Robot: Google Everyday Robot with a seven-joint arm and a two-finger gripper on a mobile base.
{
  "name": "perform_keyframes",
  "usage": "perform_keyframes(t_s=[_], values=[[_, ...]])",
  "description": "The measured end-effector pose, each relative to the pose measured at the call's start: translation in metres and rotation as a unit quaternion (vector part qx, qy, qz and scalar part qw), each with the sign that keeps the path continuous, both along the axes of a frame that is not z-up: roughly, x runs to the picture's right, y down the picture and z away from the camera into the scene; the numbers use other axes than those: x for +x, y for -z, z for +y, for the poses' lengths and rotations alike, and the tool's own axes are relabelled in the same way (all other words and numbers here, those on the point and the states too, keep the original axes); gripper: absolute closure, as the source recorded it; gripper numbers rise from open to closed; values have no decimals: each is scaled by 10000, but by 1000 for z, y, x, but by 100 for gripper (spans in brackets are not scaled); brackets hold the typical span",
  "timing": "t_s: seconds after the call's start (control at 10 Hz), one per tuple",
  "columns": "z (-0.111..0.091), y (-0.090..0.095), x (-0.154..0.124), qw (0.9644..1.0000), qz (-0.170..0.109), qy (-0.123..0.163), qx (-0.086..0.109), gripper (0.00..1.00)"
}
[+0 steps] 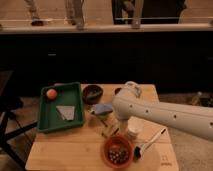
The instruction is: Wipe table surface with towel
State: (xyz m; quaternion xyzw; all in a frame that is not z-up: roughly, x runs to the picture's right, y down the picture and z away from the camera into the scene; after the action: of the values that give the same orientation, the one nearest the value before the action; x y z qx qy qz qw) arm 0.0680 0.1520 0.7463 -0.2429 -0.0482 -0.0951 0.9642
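Note:
The table surface [70,147] is a light tan wooden top. The towel [66,112] is a pale grey trapezoid cloth lying flat in the green tray [47,117] at the table's left. My white arm reaches in from the right and bends over the table's middle. My gripper [111,131] hangs below the arm's bend, well above the tabletop. It is right of the tray, apart from the towel, and close to the light blue rounded item [101,109]. It is partly hidden by the arm.
An orange ball [51,93] lies in the tray's far corner. A dark bowl [92,94] stands behind the blue item. An orange bowl of small dark pieces [118,151] sits at the front edge. A black-and-white brush [149,142] lies to its right.

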Motion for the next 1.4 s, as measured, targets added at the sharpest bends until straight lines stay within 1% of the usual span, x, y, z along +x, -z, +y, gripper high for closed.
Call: perform_keyframes(t_s=[0.1, 0.3, 0.6, 0.9, 1.1, 1.4], values=[[-3, 5, -8, 10000, -38, 40, 24, 20], [-8, 12, -31, 9996, -227, 157, 39, 20], [-8, 16, -55, 9986, -457, 253, 27, 20], [-9, 22, -91, 9958, -790, 467, 11, 20], [-13, 24, -100, 9944, -937, 491, 46, 20], [-21, 23, -112, 9930, -1081, 474, 107, 20]])
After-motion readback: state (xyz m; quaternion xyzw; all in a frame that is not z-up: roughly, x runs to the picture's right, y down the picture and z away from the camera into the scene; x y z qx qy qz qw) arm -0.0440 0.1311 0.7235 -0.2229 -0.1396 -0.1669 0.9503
